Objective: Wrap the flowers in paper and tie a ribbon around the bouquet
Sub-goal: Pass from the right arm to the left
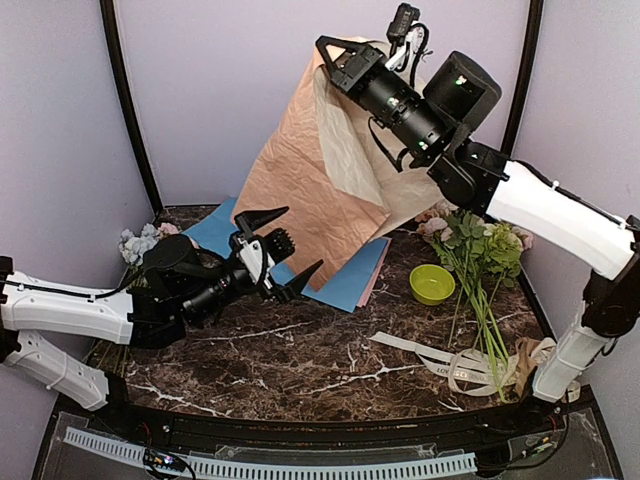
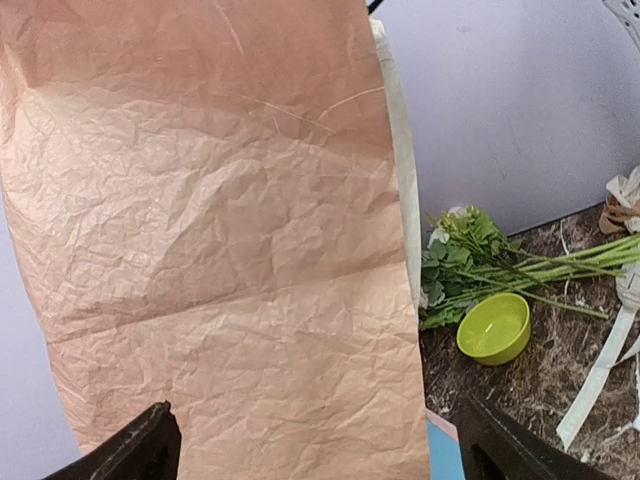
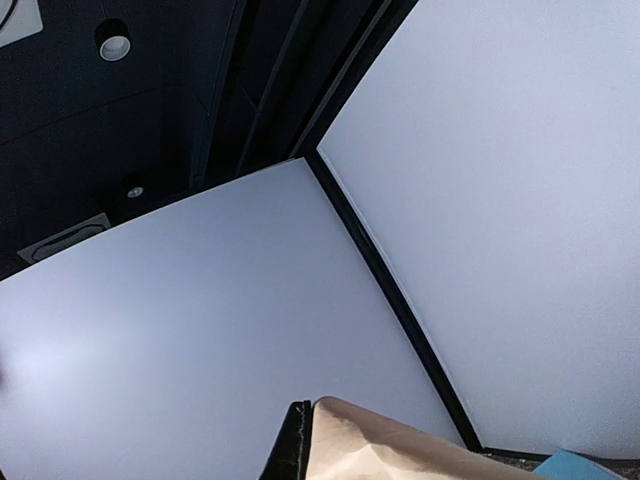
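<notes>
The paper (image 1: 310,190) hangs as a tall sheet from the right jaws, which are pressed together on its top edge. Its lower end comes down near the blue sheet (image 1: 345,285) on the worktop (image 1: 300,360). The left jaws are spread wide and empty, facing the lower part. The paper looks thin, light and creased, so I think it bends and tears easily; a lower corner seems the best hold. The flowers (image 1: 480,250) and ribbon (image 1: 440,360) lie at the right. The worktop is dark marble, the walls (image 1: 210,90) pale lilac.
</notes>
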Robot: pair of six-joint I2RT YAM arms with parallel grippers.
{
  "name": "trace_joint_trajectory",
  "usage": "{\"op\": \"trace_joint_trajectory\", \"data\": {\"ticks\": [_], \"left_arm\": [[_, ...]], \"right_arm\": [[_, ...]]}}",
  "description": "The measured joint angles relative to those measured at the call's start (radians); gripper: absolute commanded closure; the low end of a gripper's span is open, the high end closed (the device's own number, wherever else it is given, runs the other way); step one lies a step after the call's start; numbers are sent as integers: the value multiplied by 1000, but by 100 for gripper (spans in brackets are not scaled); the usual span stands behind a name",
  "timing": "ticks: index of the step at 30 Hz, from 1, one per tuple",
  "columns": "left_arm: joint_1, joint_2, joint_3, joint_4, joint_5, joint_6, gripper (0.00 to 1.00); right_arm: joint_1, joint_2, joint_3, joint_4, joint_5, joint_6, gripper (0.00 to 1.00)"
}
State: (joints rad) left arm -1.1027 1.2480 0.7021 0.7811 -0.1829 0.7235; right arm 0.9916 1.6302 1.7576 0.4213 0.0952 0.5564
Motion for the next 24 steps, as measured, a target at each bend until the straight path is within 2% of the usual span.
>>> {"op": "trace_joint_trajectory", "data": {"ticks": [4, 9, 14, 18, 24], "left_arm": [[0, 24, 35, 48, 51, -86, 1], [-19, 21, 121, 21, 141, -145, 1], [-35, -20, 184, -63, 130, -154, 1], [-37, -32, 259, -141, 115, -217, 1], [-37, -41, 268, -182, 206, -337, 4]], "right_arm": [[29, 16, 12, 6, 66, -61, 100], [61, 42, 32, -9, 130, -145, 100], [90, 42, 48, -26, 193, -272, 100], [115, 47, 49, -10, 259, -381, 100], [152, 96, 49, 48, 354, -546, 100]]}}
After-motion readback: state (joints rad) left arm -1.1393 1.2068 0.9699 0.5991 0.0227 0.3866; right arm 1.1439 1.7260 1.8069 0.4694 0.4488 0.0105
